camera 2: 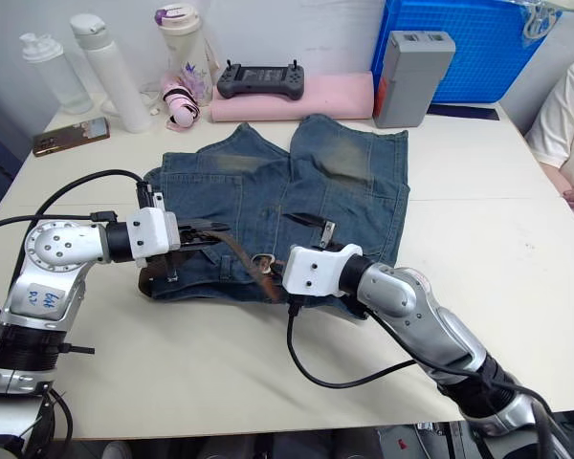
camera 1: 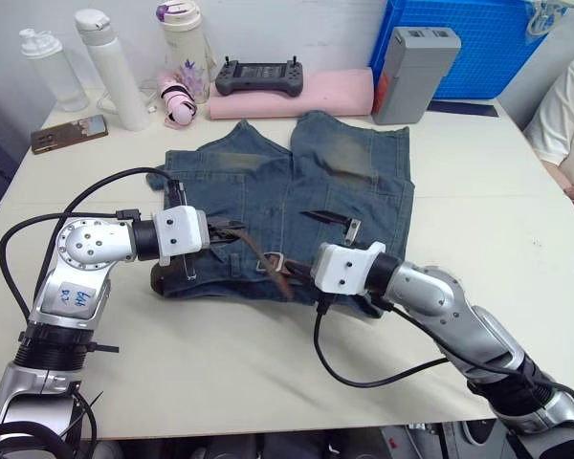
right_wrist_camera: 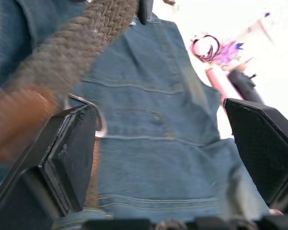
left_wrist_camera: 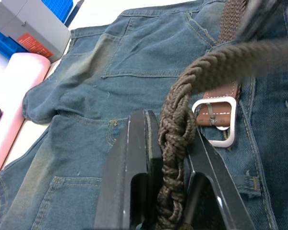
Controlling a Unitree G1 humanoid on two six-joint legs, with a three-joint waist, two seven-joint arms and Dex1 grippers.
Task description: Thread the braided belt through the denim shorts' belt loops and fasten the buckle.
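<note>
The denim shorts (camera 1: 335,182) lie flat on the white table, waistband toward me. The braided belt (camera 1: 256,251) curves across the waistband's left part. My left gripper (camera 1: 231,231) is shut on the belt (left_wrist_camera: 175,158), whose brown weave runs between its fingers (left_wrist_camera: 139,158). The silver buckle (left_wrist_camera: 216,120) lies on the denim just beyond them. My right gripper (right_wrist_camera: 158,158) is open, hovering over the waistband beside the buckle (camera 1: 273,261), and the belt (right_wrist_camera: 86,33) passes close to it. I cannot pick out the belt loops.
Along the table's far edge stand bottles (camera 1: 110,67), a phone (camera 1: 69,134), a pink roll (camera 1: 297,96) with a black controller (camera 1: 258,75), a grey box (camera 1: 413,72) and a blue crate (camera 1: 469,43). A person's arm (camera 1: 569,124) is at the right edge.
</note>
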